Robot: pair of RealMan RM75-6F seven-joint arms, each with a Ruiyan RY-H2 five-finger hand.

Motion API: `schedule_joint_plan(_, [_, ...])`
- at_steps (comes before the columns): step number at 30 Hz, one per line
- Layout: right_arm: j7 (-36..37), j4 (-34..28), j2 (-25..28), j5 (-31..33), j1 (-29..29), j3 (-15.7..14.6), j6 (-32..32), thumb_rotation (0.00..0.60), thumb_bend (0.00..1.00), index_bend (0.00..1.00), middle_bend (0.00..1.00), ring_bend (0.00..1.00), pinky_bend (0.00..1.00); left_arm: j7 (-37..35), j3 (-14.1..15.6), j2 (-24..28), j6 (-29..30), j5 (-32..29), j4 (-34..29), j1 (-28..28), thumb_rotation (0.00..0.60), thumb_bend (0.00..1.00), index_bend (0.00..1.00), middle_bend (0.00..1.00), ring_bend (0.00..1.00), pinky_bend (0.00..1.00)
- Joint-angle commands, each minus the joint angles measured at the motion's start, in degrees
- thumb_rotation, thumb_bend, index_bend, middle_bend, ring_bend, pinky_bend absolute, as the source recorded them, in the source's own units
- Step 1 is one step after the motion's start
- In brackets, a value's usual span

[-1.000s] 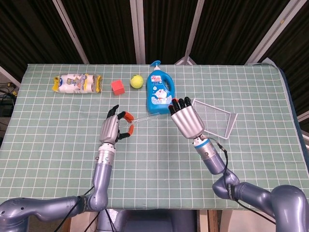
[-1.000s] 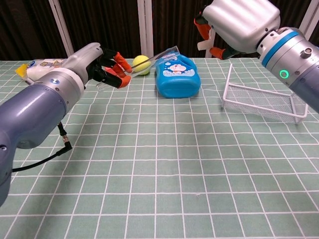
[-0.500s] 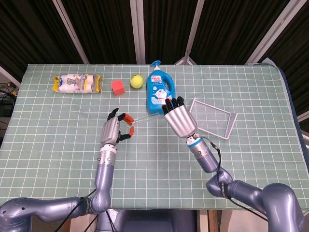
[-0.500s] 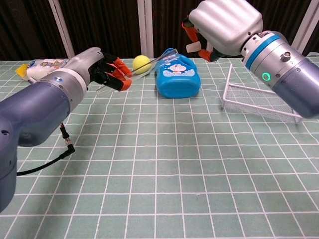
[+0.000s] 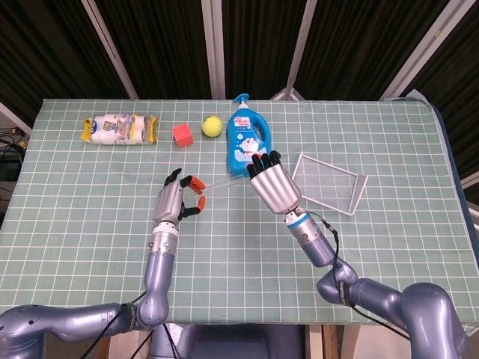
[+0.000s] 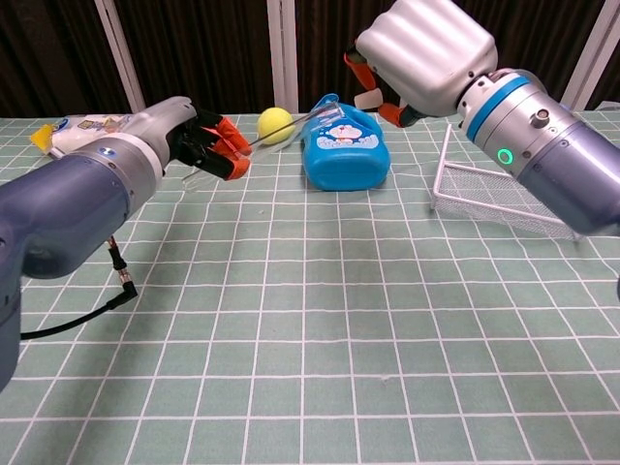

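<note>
My left hand (image 5: pixel 178 199) (image 6: pixel 186 136) pinches one end of a thin clear rod (image 5: pixel 223 183) (image 6: pixel 281 121) between its orange-tipped fingers, above the mat. The rod slants up and to the right over the table. My right hand (image 5: pixel 274 185) (image 6: pixel 418 50) hovers at the rod's free end, fingers apart and slightly curled, holding a small whitish cylinder. I cannot tell whether its fingertips touch the rod. A blue detergent bottle (image 5: pixel 241 142) (image 6: pixel 346 145) lies on its side just behind both hands.
A yellow tennis ball (image 5: pixel 212 126) (image 6: pixel 276 124) and a red cube (image 5: pixel 182 134) sit behind the left hand. A wrapped snack pack (image 5: pixel 120 129) (image 6: pixel 87 124) lies at the far left. A white wire basket (image 5: pixel 329 182) (image 6: pixel 504 199) stands tilted right of the right hand.
My right hand has moved left, toward the rod's free end. The left hand has stayed almost still, keeping its hold on the rod.
</note>
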Motion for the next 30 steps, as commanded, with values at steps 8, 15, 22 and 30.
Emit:
schedule_joint_plan(8, [0.0, 0.29, -0.53, 0.25, -0.07, -0.22, -0.04, 0.6, 0.42, 0.62, 0.45, 0.49, 0.48, -0.06, 0.23, -0.06, 0.16, -0.41, -0.49, -0.15, 0.6, 0.73, 0.51, 0.48, 0.05, 0.0])
schedule_joint_plan(15, [0.14, 0.38, -0.94, 0.36, -0.2, -0.38, 0.09, 0.6, 0.42, 0.62, 0.45, 0.49, 0.48, -0.47, 0.11, -0.32, 0.11, -0.77, -0.2, -0.31, 0.6, 0.73, 0.51, 0.48, 0.06, 0.0])
schedule_joint_plan(22, [0.2, 0.39, -1.11, 0.35, -0.14, -0.4, 0.15, 0.6, 0.42, 0.62, 0.45, 0.49, 0.48, -0.71, 0.25, -0.6, 0.15, -0.84, 0.12, -0.43, 0.6, 0.73, 0.51, 0.48, 0.07, 0.0])
schedule_joint_plan(30, [0.16, 0.37, -1.25, 0.45, -0.14, -0.43, 0.1, 0.6, 0.42, 0.62, 0.45, 0.49, 0.48, -0.76, 0.4, -0.91, 0.04, -0.91, 0.54, -0.69, 0.6, 0.73, 0.51, 0.48, 0.07, 0.0])
